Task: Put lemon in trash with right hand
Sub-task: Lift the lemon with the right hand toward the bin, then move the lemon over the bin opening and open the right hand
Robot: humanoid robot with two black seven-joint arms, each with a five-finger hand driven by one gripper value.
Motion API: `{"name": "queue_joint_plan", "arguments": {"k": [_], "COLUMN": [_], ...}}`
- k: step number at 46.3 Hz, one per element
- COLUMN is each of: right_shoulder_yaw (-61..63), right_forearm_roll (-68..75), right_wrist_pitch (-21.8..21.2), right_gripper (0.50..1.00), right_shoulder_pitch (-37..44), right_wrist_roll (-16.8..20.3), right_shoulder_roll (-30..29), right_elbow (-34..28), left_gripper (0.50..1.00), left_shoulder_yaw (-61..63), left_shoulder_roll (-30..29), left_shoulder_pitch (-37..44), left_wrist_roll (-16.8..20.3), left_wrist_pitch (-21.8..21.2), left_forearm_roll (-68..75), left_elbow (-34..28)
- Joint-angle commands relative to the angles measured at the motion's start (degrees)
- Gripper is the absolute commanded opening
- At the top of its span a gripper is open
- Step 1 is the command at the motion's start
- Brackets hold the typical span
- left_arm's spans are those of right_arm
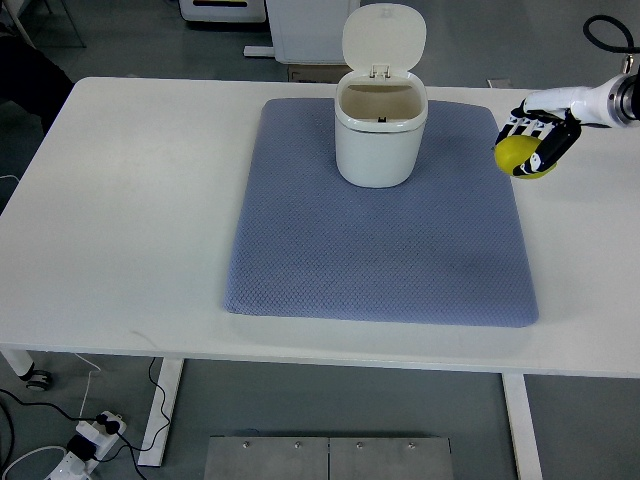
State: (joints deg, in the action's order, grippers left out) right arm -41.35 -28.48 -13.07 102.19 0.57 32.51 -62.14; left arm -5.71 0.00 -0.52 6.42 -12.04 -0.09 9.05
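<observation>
Right hand: reached in over the mat's back right corner, fingers curled around the lemon
Trash bin: lid up

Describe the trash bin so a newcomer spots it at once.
Start at the white table, then the blue-grey mat lying across its middle. At the mat's far edge stands the trash bin, a small cream tub with its lid flipped up, the only container there; the right hand grips the lemon beside it.
</observation>
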Motion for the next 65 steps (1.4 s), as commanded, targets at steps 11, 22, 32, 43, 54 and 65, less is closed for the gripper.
{"name": "queue_joint_plan", "arguments": {"k": [11, 22, 32, 43, 54, 65], "right_shoulder_yaw": [2.86, 2.94, 2.94, 2.94, 2.77, 2.51], "right_forearm_roll": [3.95, 7.91, 10.11, 12.31, 14.94, 17.31], "right_wrist_pitch": [-0.12, 0.15, 0.41, 0.41, 0.59, 0.59], "right_gripper": [0.5, 0.5, 0.5, 0.5, 0.5, 0.5], "right_shoulder_pitch": [2.57, 4.5, 5.56, 5.65, 6.26, 6.26], "right_wrist_roll": [0.84, 1.28, 1.63, 2.51, 3.04, 3.3], "right_shoulder_roll": [0.27, -0.78, -3.59, -7.72, -11.94, -16.5], "right_elbow": [0.09, 2.1, 3.34, 6.59, 9.14, 12.82], "left_gripper": [1.0, 1.0, 1.0, 1.0, 1.0, 1.0], "left_shoulder_yaw": [0.0, 0.0, 0.0, 0.0, 0.0, 0.0], "left_shoulder_roll": [0.0, 0.0, 0.0, 0.0, 0.0, 0.0], "left_shoulder_pitch": [0.0, 0.0, 0.0, 0.0, 0.0, 0.0], "left_wrist_roll": [0.0, 0.0, 0.0, 0.0, 0.0, 0.0], "left_wrist_pitch": [0.0, 0.0, 0.0, 0.0, 0.0, 0.0], "left_forearm_roll": [0.0, 0.0, 0.0, 0.0, 0.0, 0.0], "left_elbow": [0.0, 0.0, 0.0, 0.0, 0.0, 0.0]}}
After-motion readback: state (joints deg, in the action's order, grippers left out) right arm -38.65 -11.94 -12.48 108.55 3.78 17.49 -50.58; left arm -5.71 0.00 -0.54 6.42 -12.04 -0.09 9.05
